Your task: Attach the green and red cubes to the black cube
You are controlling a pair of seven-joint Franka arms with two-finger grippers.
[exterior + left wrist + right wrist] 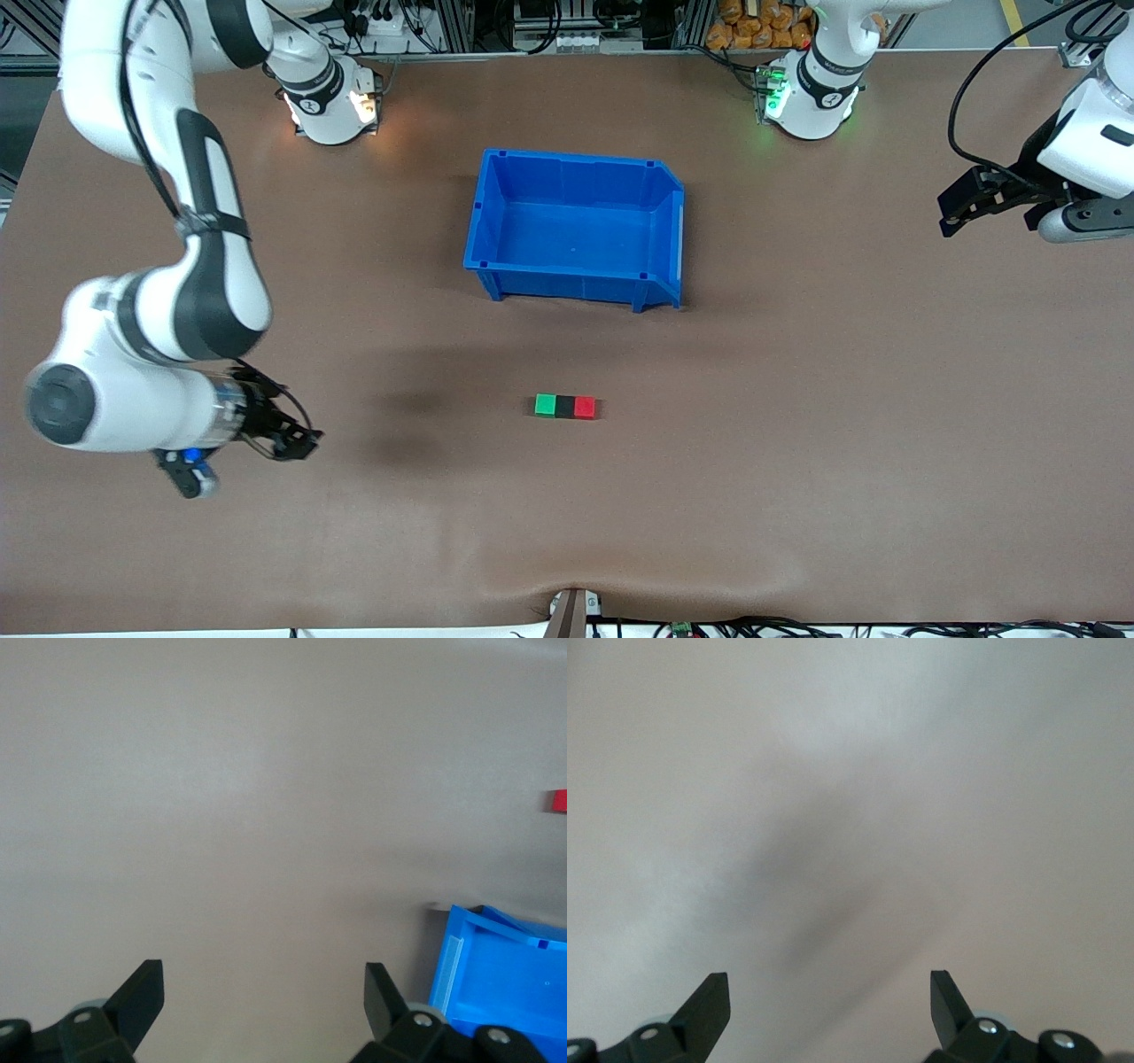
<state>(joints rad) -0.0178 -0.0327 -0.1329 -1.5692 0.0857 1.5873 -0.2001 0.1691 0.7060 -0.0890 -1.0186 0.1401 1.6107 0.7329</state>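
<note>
Three small cubes sit touching in a row on the brown table (797, 443), nearer the front camera than the blue bin (576, 226): the black cube (564, 406) in the middle, the green cube (545, 405) toward the right arm's end and the red cube (585, 407) toward the left arm's end. Well apart from the bin, the right claw (297, 436) hangs over bare table toward the right arm's end, fingers spread wide and holding nothing. Equally wide and empty, the left claw (961, 208) hangs over bare table toward the left arm's end.
</note>
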